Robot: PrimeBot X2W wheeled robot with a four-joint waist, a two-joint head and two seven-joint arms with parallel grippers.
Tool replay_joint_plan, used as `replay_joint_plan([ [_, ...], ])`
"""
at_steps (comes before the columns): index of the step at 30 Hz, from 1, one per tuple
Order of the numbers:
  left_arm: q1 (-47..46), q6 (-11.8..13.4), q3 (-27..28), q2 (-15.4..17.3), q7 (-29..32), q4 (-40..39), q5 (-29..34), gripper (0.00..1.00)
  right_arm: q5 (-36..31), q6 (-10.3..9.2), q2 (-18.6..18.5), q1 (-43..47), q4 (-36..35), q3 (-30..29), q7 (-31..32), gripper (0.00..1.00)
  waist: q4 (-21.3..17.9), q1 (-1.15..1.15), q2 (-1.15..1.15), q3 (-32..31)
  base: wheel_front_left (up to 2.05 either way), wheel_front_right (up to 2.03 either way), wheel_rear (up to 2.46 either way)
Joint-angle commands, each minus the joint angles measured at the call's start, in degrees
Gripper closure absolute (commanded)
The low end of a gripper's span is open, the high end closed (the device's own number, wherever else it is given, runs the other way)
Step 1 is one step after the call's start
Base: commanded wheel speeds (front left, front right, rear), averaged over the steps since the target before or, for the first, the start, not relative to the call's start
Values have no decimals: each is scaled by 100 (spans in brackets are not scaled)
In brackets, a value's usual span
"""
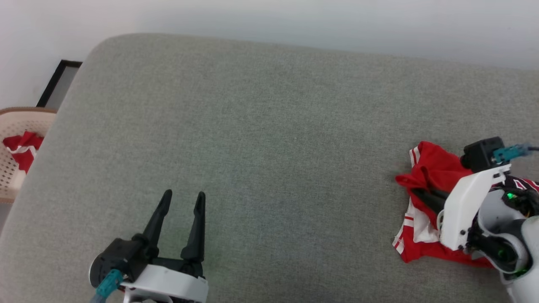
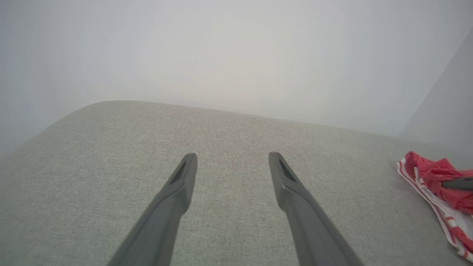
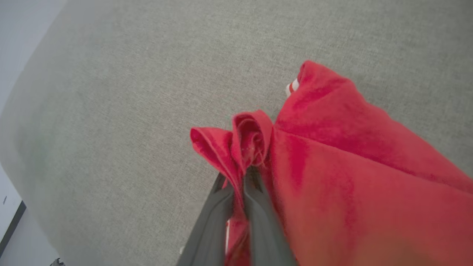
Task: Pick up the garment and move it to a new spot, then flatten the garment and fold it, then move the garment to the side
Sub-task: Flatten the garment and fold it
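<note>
The garment (image 1: 429, 168), a red jersey with white striped trim, lies crumpled at the right end of the grey cushion (image 1: 273, 139). My right gripper (image 1: 417, 193) is shut on a pinched red fold of it, and the right wrist view shows the cloth (image 3: 332, 155) bunched between the fingertips (image 3: 238, 177). My left gripper (image 1: 184, 194) stands open at the lower left over bare fabric, far from the garment. In the left wrist view its fingers (image 2: 186, 173) spread wide, and the garment (image 2: 436, 181) sits at the right edge.
A beige perforated basket (image 1: 17, 126) with a small bunched red-and-white cloth (image 1: 23, 147) stands off the cushion's left edge. A dark-framed panel (image 1: 57, 82) leans by the white wall behind. The cushion's rounded far-left corner drops away.
</note>
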Motion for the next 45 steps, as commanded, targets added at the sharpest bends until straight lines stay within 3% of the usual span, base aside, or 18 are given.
replay_joint_plan([
  [1,-82,-11,-13,-16,2,14,-56,0,-60,-10,94,18,95,24,-78,100,25,0,0,38,0,0,0],
  [6,-145,-11,-52,-25,2,66,-69,0,-187,-10,249,-44,338,195,-364,100,-25,0,0,19,0,0,0],
  [7,-147,-11,-50,-18,2,79,-70,0,-185,-10,266,-77,366,237,-436,85,-48,0,0,1,0,0,0],
  [8,-139,-11,-48,-5,2,96,-76,0,-194,-10,270,-105,376,283,-519,52,-75,0,0,-22,0,0,0],
  [9,-127,-11,-35,10,2,114,-77,0,-188,-10,266,-135,377,328,-604,0,-104,0,0,-48,0,0,0],
  [17,33,-12,101,116,2,166,-182,0,334,-10,-49,-220,372,523,-1272,0,-441,0,0,-263,0,0,0],
  [23,48,-12,115,148,2,216,-233,0,874,-10,-465,-124,426,785,-2203,0,-710,0,0,-298,0,0,0],
  [30,78,-12,185,194,2,351,-297,0,895,-10,-812,-160,1003,1062,-3303,0,-974,0,0,-390,0,0,0],
  [39,381,-12,365,175,2,456,-287,0,408,-10,-503,-29,2010,802,-4899,0,-1172,0,0,-756,0,0,0],
  [45,629,-12,477,178,2,373,-265,0,78,-10,-273,231,2037,453,-5261,0,-1176,0,0,-963,0,0,0],
])
